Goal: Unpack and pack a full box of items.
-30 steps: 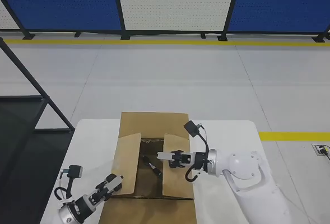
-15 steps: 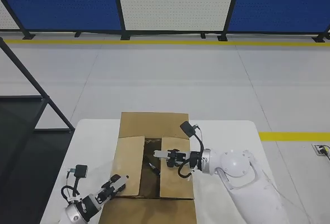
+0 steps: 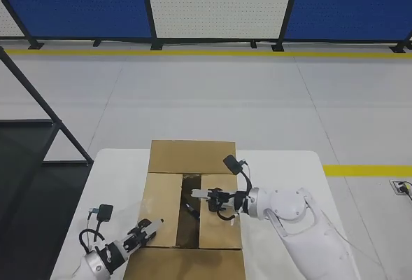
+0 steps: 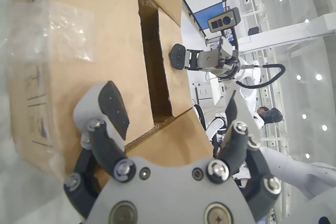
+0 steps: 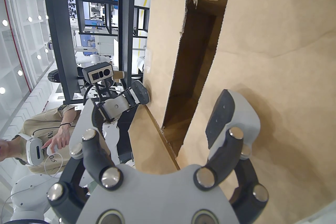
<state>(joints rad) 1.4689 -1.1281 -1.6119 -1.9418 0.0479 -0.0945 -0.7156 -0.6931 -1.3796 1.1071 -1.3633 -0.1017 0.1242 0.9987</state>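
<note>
White tabletop [image 3: 115, 175] under bright lights, with blue and white partition panels [image 3: 212, 17] across the floor behind. On the table sits the cardboard box [image 3: 192, 156], its 4 top flaps folded down almost flat. The 2 long side flaps do not meet. A dark slot [image 3: 189, 183] runs between them, and something thin and dark [image 3: 190, 208] lies inside it, too small to make out.

The right gripper [image 3: 203, 194] is on the right flap [image 3: 219, 220], at the inner edge beside the slot. Its fingers are spread wide and hold nothing. From the left wrist camera, 1 of its round pads [image 4: 178, 59] sits flat against the cardboard.

The left gripper [image 3: 147, 227] is at the near outer corner of the left flap [image 3: 160, 203], also spread wide and empty, with 1 pad [image 4: 114, 104] over the flap. A patch of clear tape [image 4: 68, 33] clings to the cardboard near that flap's outer edge.
</note>
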